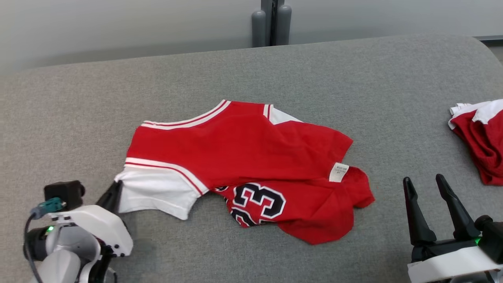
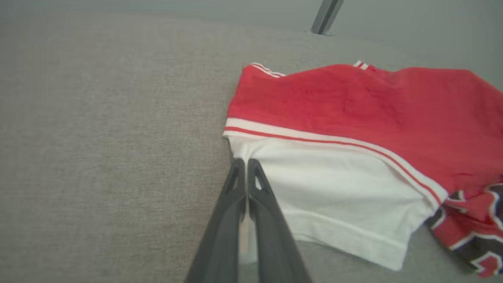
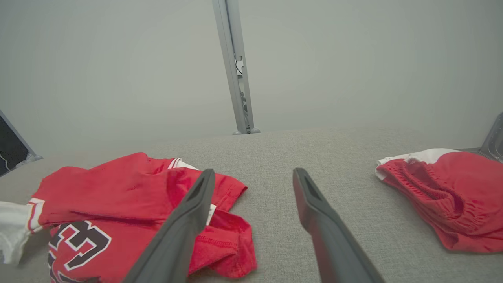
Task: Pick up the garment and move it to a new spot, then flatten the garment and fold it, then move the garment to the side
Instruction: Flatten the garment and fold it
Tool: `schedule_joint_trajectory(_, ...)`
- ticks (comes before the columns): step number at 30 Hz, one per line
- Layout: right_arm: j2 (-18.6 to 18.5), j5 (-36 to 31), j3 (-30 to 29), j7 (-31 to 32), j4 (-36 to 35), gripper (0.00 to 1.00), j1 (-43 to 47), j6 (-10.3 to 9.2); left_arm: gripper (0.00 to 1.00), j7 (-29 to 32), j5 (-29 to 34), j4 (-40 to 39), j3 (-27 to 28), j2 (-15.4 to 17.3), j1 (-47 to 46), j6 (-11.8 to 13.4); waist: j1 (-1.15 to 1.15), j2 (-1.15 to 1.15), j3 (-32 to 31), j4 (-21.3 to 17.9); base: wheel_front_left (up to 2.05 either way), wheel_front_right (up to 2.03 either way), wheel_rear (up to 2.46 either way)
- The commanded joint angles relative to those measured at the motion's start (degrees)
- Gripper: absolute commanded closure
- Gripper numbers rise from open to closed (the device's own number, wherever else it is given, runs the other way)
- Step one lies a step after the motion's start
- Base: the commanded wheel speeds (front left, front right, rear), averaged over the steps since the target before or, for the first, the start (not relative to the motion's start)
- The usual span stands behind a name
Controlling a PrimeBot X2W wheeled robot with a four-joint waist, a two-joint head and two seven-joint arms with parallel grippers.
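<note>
A red jersey, the garment (image 1: 243, 145), lies crumpled and partly folded over itself in the middle of the grey cloth-covered table (image 1: 353, 70). It has white striped trim, a white sleeve (image 1: 153, 192) at its near-left end and dark numerals at the front. My left gripper (image 1: 115, 188) is shut on the outer edge of that sleeve. In the left wrist view its fingers (image 2: 232, 204) are pressed together at the sleeve's edge (image 2: 334, 188), with a sliver of white cloth between them. My right gripper (image 1: 423, 179) stands open at the lower right, off the garment (image 3: 118, 192), nothing between its fingers (image 3: 314, 204).
A second red and white garment (image 1: 483, 137) lies bunched at the table's right edge, also seen in the right wrist view (image 3: 444, 196). A grey post (image 1: 271, 19) rises behind the table's far edge. Bare grey surface stretches left and behind the jersey.
</note>
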Motion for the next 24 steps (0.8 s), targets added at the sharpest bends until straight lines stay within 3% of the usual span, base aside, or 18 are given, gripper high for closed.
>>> schedule_joint_trajectory(1,-0.2,-0.1,-0.3,0.1,0.0,0.0,-0.1,0.01,1.0,-0.5,-0.4,-1.1,1.0,1.0,0.9,0.7,0.0,0.0,-0.1,0.6,0.0,0.0,0.0)
schedule_joint_trajectory(9,-0.3,-0.4,-1.5,0.4,-0.3,0.0,-0.1,0.01,1.0,-0.2,-1.9,-13.6,6.3,4.1,10.8,7.0,0.0,0.0,-0.1,2.8,0.0,0.0,0.0)
schedule_joint_trajectory(14,-0.2,-0.7,-2.0,0.5,-0.6,0.0,-0.4,0.01,1.0,-0.7,-3.5,-16.7,7.5,2.1,17.6,10.1,0.0,0.0,0.3,3.3,0.0,0.0,0.0)
schedule_joint_trajectory(19,-0.3,-0.7,-2.2,0.9,-0.5,0.0,-1.0,0.01,1.0,-2.0,-5.4,-16.0,6.5,-1.3,20.3,9.6,0.0,0.0,0.5,3.6,0.0,0.0,0.0)
schedule_joint_trajectory(21,-0.3,-0.8,-2.4,0.9,-0.4,0.0,-1.1,0.01,0.55,-3.0,-5.8,-15.4,5.7,-2.5,19.9,8.6,0.0,0.0,0.5,3.8,0.0,0.0,0.0)
schedule_joint_trajectory(22,-0.2,-0.9,-2.4,1.0,-0.3,0.0,-1.2,0.01,0.0,-3.8,-5.7,-15.3,5.5,-3.0,19.3,8.0,0.0,0.0,0.4,3.9,0.0,0.0,0.0)
schedule_joint_trajectory(24,-0.3,-1.0,-2.6,1.2,-0.2,0.0,-1.2,0.01,0.0,-5.9,-4.8,-15.1,5.0,-3.7,18.0,7.2,0.0,0.0,0.3,4.0,0.0,0.0,0.0)
